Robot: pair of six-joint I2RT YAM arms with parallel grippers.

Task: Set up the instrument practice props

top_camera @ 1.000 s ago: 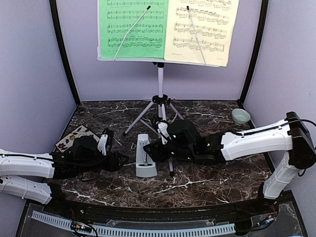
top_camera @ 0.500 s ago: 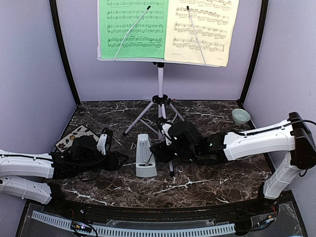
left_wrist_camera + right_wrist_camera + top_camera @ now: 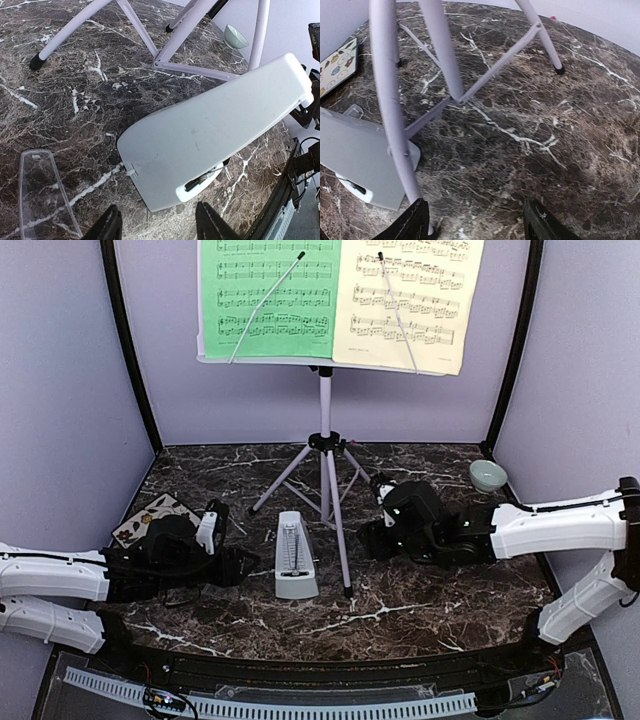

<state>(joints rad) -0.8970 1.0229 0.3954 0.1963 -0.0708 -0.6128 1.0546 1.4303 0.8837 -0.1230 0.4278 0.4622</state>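
The music stand [image 3: 325,410] is upright mid-table, with the green sheet [image 3: 270,290] and the yellow sheet [image 3: 410,300] side by side on its desk. The metronome [image 3: 293,558] stands just left of the front leg. The left gripper [image 3: 160,227] is parted and empty, facing the metronome. The right gripper [image 3: 477,225] is parted and empty, beside the front leg.

No words or numbers can be read anywhere. The green music sheet [image 3: 270,295] has rows of lines with black notes on them. The pale-yellow music sheet [image 3: 410,300] beside it has the same kind of rows and notes. Near its bottom left corner there is a tiny bit of print, but it is too small to read. The metronome [image 3: 295,558] has a pale strip down its front, and any marks there are too small to tell.
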